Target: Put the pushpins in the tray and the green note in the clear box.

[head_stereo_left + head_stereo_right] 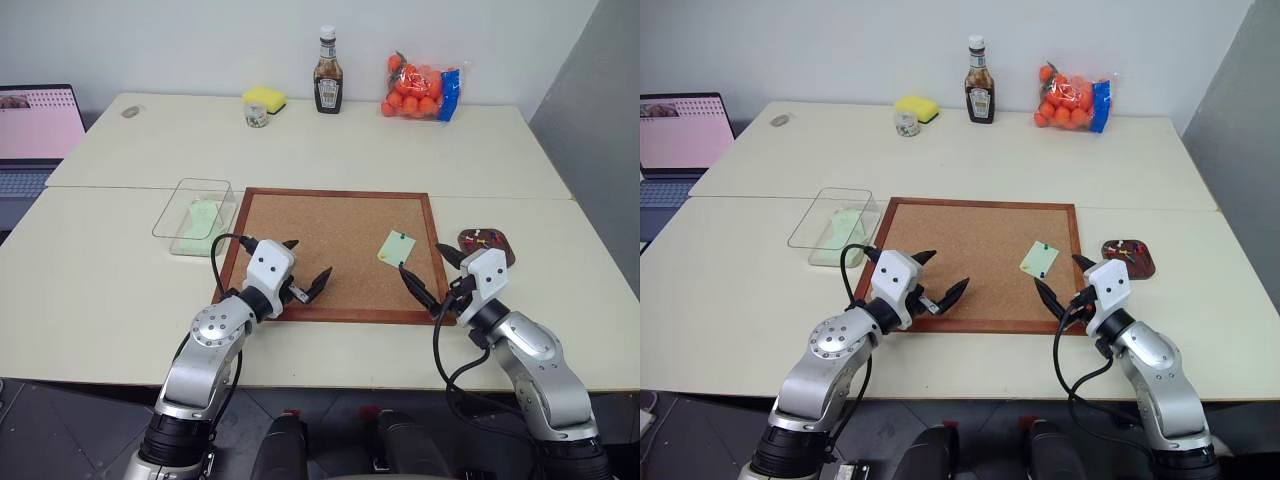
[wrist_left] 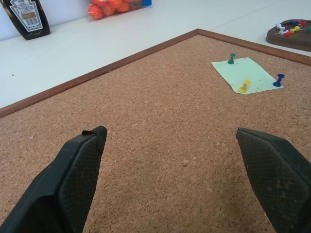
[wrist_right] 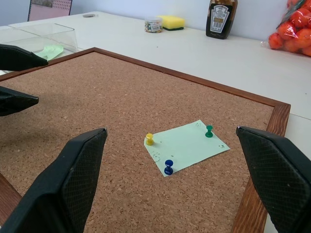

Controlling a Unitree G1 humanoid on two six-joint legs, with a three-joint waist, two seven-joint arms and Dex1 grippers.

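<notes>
Hovering wide open and empty over the wood-framed corkboard [image 1: 330, 250], both grippers, left [image 1: 305, 283] and right [image 1: 428, 278], face the pale green paper note [image 3: 187, 144], pinned by three tiny plastic-headed pushpins [image 3: 168, 167]. Grabbing paper first would likely tear it. Beyond sit the dark brown tray [image 1: 487, 242] and the transparent box [image 1: 196, 215]; the far bottle's label is unreadable.

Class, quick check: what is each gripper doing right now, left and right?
Left gripper: open, holding nothing, over the corkboard.
Right gripper: open, holding nothing, near the green note.
</notes>
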